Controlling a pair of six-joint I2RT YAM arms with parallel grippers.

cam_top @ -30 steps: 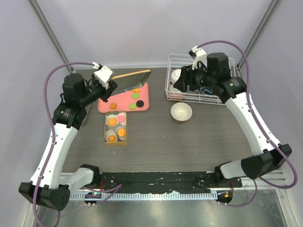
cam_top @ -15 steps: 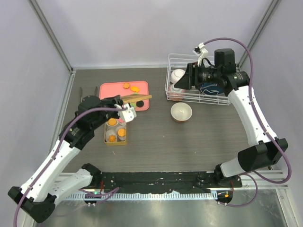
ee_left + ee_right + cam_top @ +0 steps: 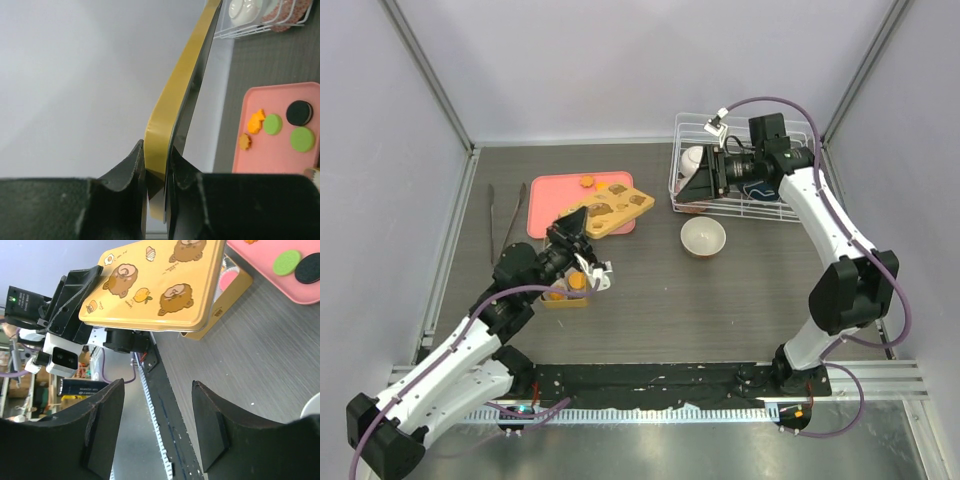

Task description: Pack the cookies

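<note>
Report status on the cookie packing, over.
Left tool shut on tin lid. Right tool open, empty, by wire rack. Some cookies on pink tray. Lid hangs over pink tray, tin still uncovered.

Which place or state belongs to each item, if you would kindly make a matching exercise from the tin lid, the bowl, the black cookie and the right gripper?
1. yellow tin lid
2. white bowl
3. black cookie
4. right gripper

A. lying on the pink tray
B. open, holding nothing
C. on the table, beside the wire basket
D. clamped in the left gripper

Pairs: 1-D, 2-C, 3-A, 4-B
</note>
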